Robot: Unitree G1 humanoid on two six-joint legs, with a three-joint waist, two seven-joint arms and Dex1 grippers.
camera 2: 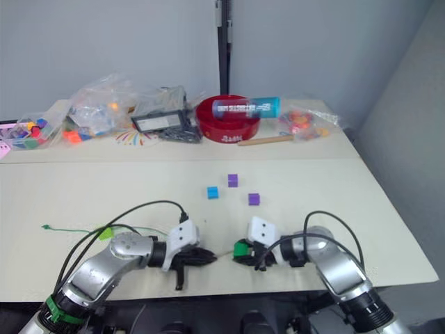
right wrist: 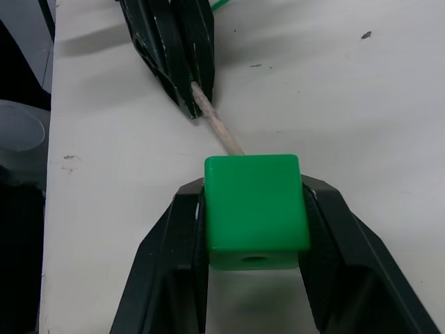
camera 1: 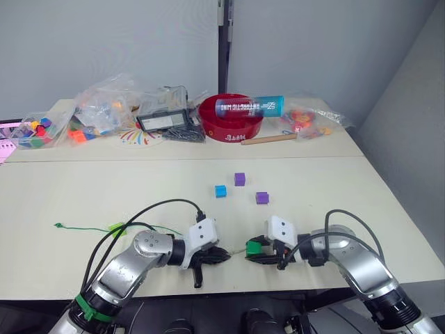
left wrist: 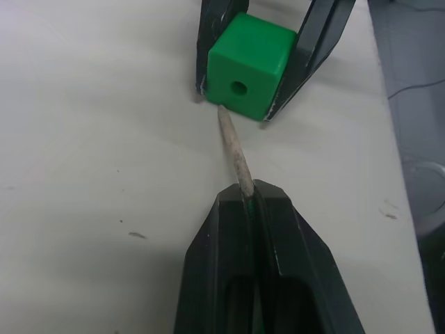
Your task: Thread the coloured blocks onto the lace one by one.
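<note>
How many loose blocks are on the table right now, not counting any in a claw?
3: a blue block and two purple blocks mid-table. A lime piece beside the left arm may be another, partly hidden. The right claw holds a green block.

Right hand [right wrist: 256, 229] grips green block [right wrist: 255, 209]; lace tip [right wrist: 217, 129] touches it.

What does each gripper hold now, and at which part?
The left gripper pinches the lace at its stiff pale tip. The right gripper clamps the green block by two opposite side faces.
</note>
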